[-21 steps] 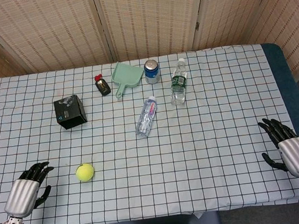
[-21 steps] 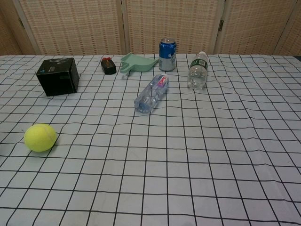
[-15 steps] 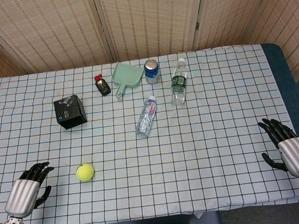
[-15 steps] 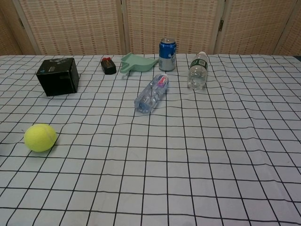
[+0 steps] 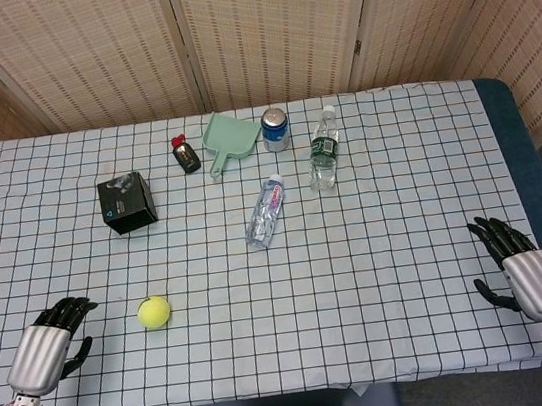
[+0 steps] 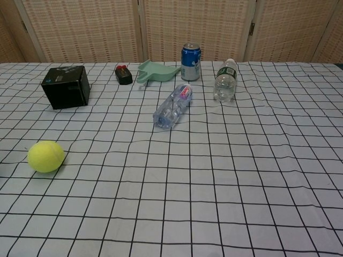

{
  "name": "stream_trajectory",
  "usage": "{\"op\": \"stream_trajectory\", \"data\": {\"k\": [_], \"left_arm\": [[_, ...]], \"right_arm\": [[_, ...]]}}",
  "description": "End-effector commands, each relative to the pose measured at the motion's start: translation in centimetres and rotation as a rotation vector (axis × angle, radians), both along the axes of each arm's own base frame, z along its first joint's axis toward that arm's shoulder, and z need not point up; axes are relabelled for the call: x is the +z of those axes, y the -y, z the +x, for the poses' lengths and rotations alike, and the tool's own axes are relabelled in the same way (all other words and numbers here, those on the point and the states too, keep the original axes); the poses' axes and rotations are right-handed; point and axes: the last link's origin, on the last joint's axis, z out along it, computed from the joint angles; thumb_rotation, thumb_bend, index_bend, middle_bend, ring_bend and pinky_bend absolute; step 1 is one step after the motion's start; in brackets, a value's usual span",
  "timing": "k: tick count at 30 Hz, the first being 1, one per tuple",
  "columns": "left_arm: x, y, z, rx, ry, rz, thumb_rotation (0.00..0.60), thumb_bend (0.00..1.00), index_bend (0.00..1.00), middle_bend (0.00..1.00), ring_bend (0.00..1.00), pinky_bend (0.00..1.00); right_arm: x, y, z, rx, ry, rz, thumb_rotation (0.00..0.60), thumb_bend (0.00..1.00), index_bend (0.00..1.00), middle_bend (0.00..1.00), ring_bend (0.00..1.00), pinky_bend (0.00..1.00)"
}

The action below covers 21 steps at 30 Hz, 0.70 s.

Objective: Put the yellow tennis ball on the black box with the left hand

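The yellow tennis ball point(image 5: 153, 311) point(image 6: 46, 156) lies on the checked tablecloth near the front left. The black box point(image 5: 127, 202) point(image 6: 66, 87) stands further back on the left, its top bare. My left hand point(image 5: 51, 344) hovers above the cloth at the front left corner, a short way left of the ball, fingers loosely apart and holding nothing. My right hand point(image 5: 518, 266) hovers at the front right edge, open and empty. Neither hand shows in the chest view.
A clear bottle point(image 5: 264, 212) lies on its side mid-table. At the back are a water bottle point(image 5: 321, 150) on its side, a blue can point(image 5: 275, 130), a green dustpan point(image 5: 223, 142) and a small dark bottle point(image 5: 184, 155). Wicker screens close off the back.
Both hands have stayed almost where they were. The ball and box have not moved.
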Motion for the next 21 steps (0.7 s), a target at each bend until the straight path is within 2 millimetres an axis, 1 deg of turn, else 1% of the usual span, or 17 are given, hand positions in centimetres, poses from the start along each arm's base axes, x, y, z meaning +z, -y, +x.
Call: {"op": "stream_trajectory", "data": {"k": [1,4,7,9,10,14,18,21], "left_arm": [[0.0,0.4,0.5,-0.015,0.084,-0.004,0.600,0.53,0.27,0.29,0.28,0.49],[-0.3,0.3,0.3,-0.002,0.102,0.011,0.600,0.71,0.34,0.39,0.40,0.66],[-1.1,0.4,0.1,0.025,0.086,0.019,0.600,0.81,0.45,0.50,0.50,0.76],[-1.7,0.7,0.2,0.044,0.093,-0.002,0.600,0.85,0.50,0.55,0.55,0.80],[-2.0,0.9,0.3,0.057,0.103,-0.019,0.600,0.86,0.53,0.58,0.57,0.82],[-3.3,1.6,1.3,0.128,0.219,-0.069,0.600,0.86,0.57,0.63,0.62,0.87],[-4.6,1.7,2.2,0.184,0.345,-0.100,0.600,0.86,0.58,0.63,0.63,0.89],[-5.7,1.9,2.6,0.225,0.459,-0.176,0.600,0.86,0.58,0.63,0.63,0.90]], "right_arm": [[0.1,0.0,0.0,-0.004,0.002,-0.001,0.600,0.27,0.06,0.03,0.00,0.15],[0.2,0.1,-0.1,-0.013,0.012,-0.003,0.600,0.27,0.06,0.03,0.00,0.15],[0.3,0.1,0.0,-0.014,0.020,0.003,0.600,0.27,0.06,0.03,0.00,0.15],[0.4,0.1,0.1,-0.013,0.023,0.000,0.600,0.27,0.06,0.03,0.00,0.15],[0.4,0.1,0.1,-0.014,0.025,-0.002,0.600,0.27,0.06,0.03,0.00,0.15],[0.6,0.2,0.1,-0.016,0.031,-0.008,0.600,0.27,0.06,0.03,0.00,0.15],[0.8,0.2,0.2,-0.016,0.040,-0.009,0.600,0.27,0.06,0.03,0.00,0.15],[1.0,0.2,0.2,-0.014,0.050,-0.015,0.600,0.27,0.06,0.03,0.00,0.15]]}}
